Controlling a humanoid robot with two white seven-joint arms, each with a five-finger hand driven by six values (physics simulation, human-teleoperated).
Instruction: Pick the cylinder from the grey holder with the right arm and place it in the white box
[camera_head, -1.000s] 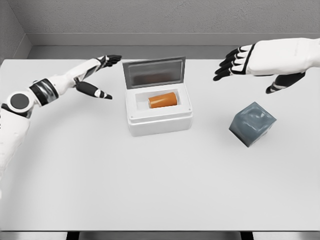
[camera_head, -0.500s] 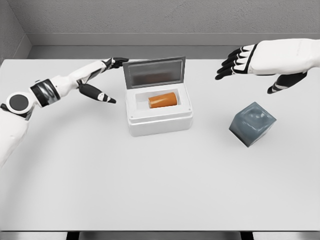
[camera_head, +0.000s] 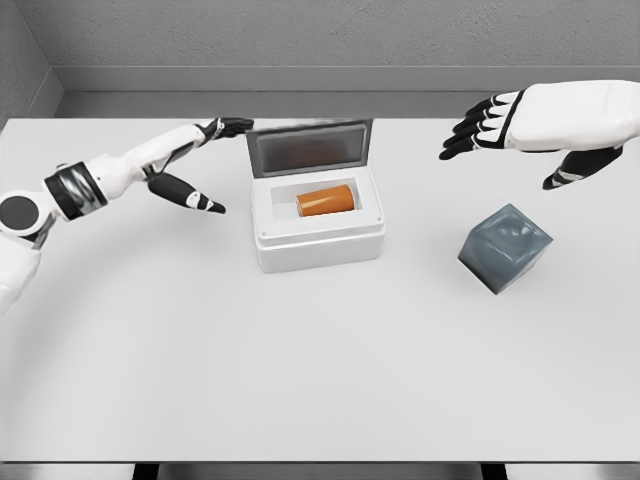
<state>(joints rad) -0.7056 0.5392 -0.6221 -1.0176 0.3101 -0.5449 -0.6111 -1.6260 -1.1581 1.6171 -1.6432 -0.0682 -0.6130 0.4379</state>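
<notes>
An orange cylinder (camera_head: 324, 201) lies on its side inside the white box (camera_head: 318, 245), whose grey lid (camera_head: 308, 147) stands open at the back. The grey holder (camera_head: 504, 248) sits tilted on the table to the right of the box, with nothing in it. My right hand (camera_head: 500, 125) hovers open above and behind the holder, fingers spread toward the left, holding nothing. My left hand (camera_head: 208, 160) is open too, its fingertips (camera_head: 238, 125) at the lid's upper left corner and its thumb pointing toward the box's left wall.
The white table (camera_head: 300, 360) carries only the box and the holder. A grey wall runs along its far edge, and the front edge lies near the bottom of the view.
The left hand has reached right to the lid's top left corner. The right hand has drifted slightly right and away from the box. The cylinder has stayed in the box.
</notes>
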